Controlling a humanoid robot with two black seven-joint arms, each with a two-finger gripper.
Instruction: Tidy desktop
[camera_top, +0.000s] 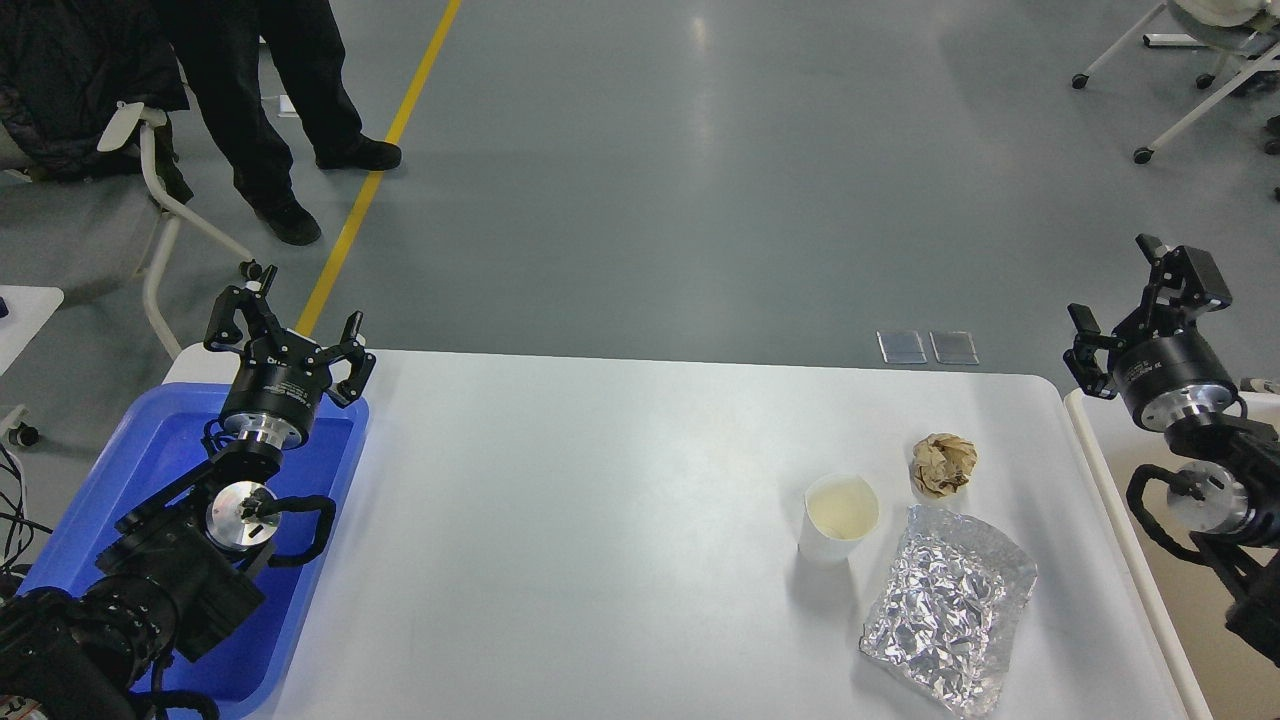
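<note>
The white desktop (600, 520) fills the middle of the head view. On its right part stand a white paper cup (840, 517), a crumpled brown paper ball (943, 464) and a crinkled silver foil bag (948, 608). My left gripper (283, 330) hangs open over the far end of the blue tray, holding nothing. My right gripper (1130, 305) is open too, raised beyond the desktop's right edge and well apart from the three items.
A blue plastic tray (120, 500) lies at the desktop's left side under my left arm. A beige tub with a white rim (1130, 540) stands just right of the desktop. A person's legs (270, 110) and chairs are behind on the floor.
</note>
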